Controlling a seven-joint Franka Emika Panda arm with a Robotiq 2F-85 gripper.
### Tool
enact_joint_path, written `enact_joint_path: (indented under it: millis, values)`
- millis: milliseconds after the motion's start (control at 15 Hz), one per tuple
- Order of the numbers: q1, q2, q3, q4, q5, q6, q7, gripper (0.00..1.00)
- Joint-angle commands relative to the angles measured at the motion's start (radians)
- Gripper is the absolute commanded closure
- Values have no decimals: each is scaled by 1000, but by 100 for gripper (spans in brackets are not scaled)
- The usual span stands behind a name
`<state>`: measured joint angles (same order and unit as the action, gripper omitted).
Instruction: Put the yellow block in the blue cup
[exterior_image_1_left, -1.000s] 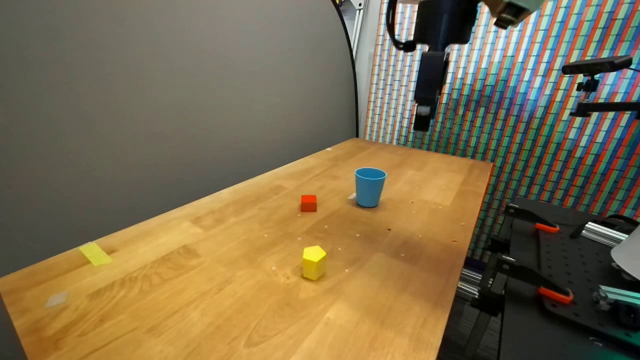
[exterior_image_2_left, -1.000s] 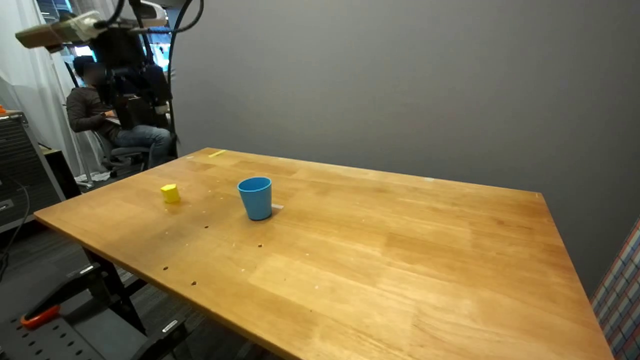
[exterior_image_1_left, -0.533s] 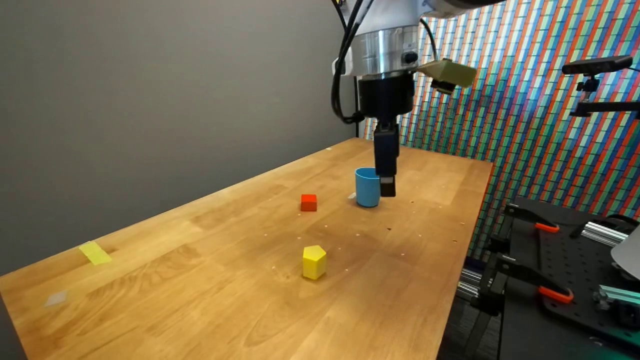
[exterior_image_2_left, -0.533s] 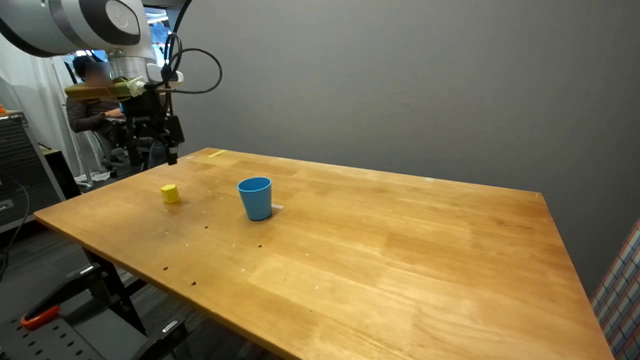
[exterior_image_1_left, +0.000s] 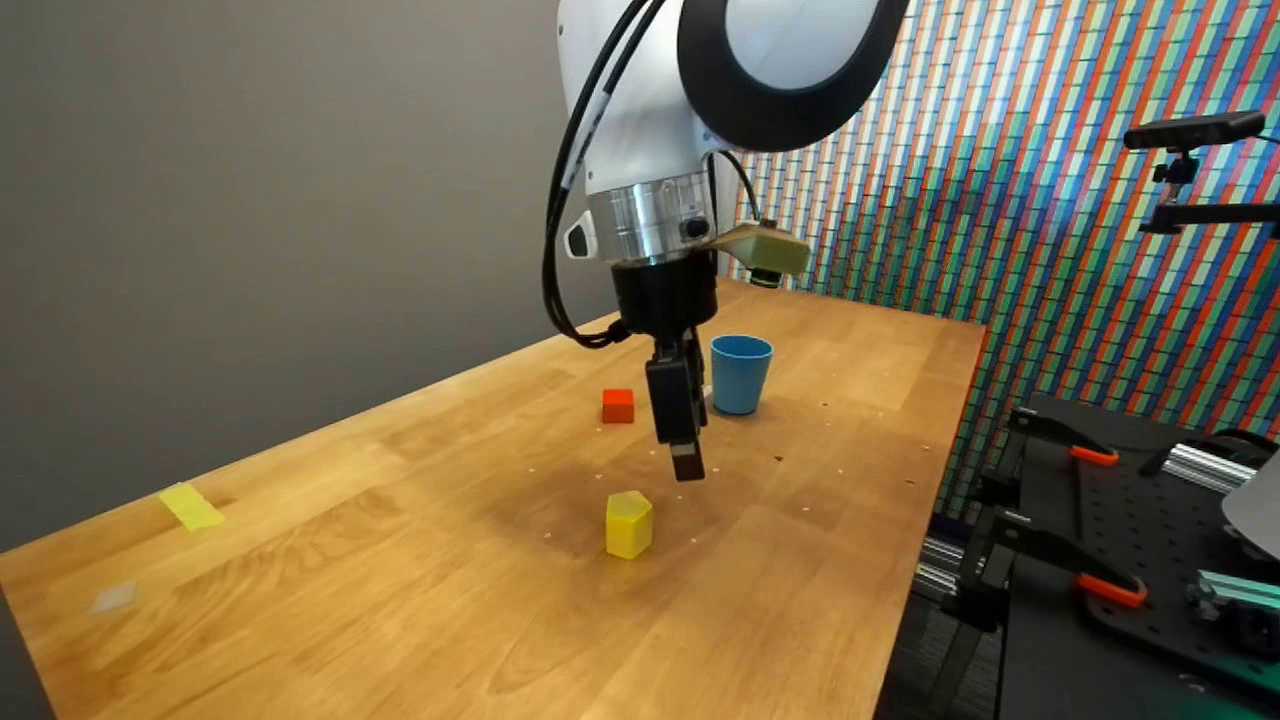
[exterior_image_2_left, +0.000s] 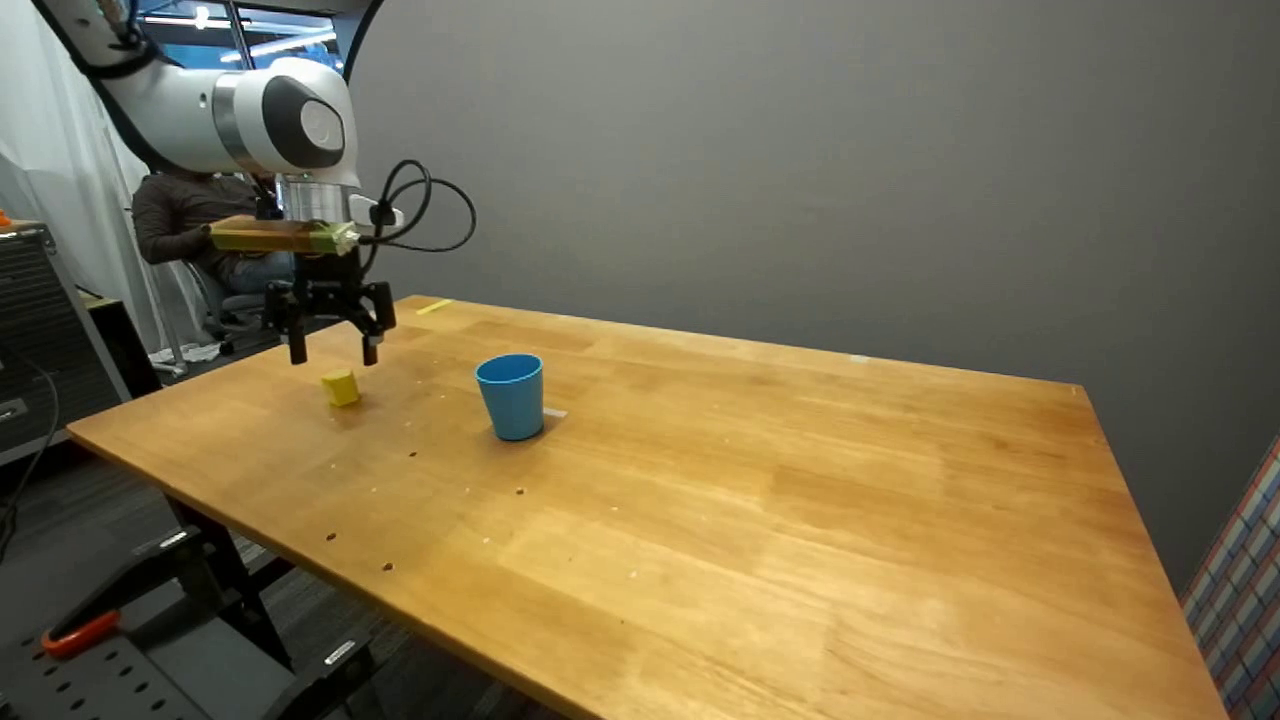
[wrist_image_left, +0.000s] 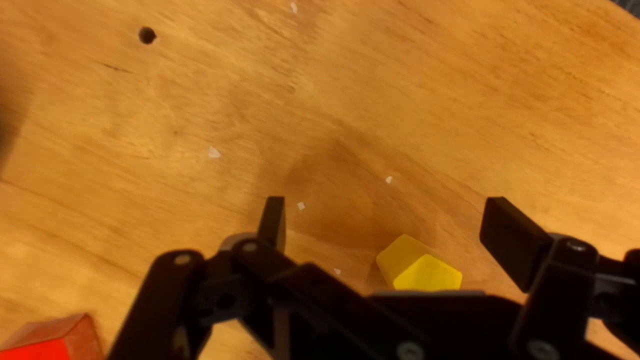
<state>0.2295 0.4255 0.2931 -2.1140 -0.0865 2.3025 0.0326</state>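
Black, blunt and spread well apart, my fingers (wrist_image_left: 515, 245) have nothing between their tips; the gripper (exterior_image_2_left: 334, 356) hangs in the air over the wooden tabletop (exterior_image_1_left: 430, 620). The yellow pentagonal block (exterior_image_1_left: 629, 527) stands on the wood, near and below my tips, touched by neither. In the wrist view it shows between them, nearer the finger on that view's right. Farther out, the red block (exterior_image_1_left: 617, 406) rests beside the blue cup (exterior_image_1_left: 740, 378) but apart from it. The cup stands upright, mouth up, well apart from the yellow block.

Over the last second I have come down from high above the tabletop and swung across toward the yellow block, while block and cup have kept their places. I take this as the approach: the grasp is yet to be made, and the whole carry to the cup lies ahead. I judge that a small sideways correction would centre the block before I lower further.

In the wrist view my own body covers part of the yellow block, and the red block is cut off at the lower left corner. I can't make out the cup there. How much height remains above the block is hard to read, and the cup's inner bottom is hidden in both exterior views.
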Motion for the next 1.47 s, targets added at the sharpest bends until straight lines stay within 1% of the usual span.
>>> enact_joint_path:
  millis: [0,200,400,800,867,933,1067,1133,1333,1400]
  values:
    - [28,95,-18,101,22,-5,-43,0]
    - [28,142,-10,131,39,19,-62,0]
    - [35,185,-11,143,47,91,-59,0]
    - [38,236,-5,152,69,173,-68,0]
    - [40,238,-4,143,65,210,-71,11]
    - [47,238,-9,138,57,236,-65,26]
    - [55,232,-14,127,48,284,-58,41]
    - [61,229,-16,122,44,300,-52,51]
    - [82,204,-36,103,35,321,-23,73]
    - [100,196,-61,101,25,294,7,41]
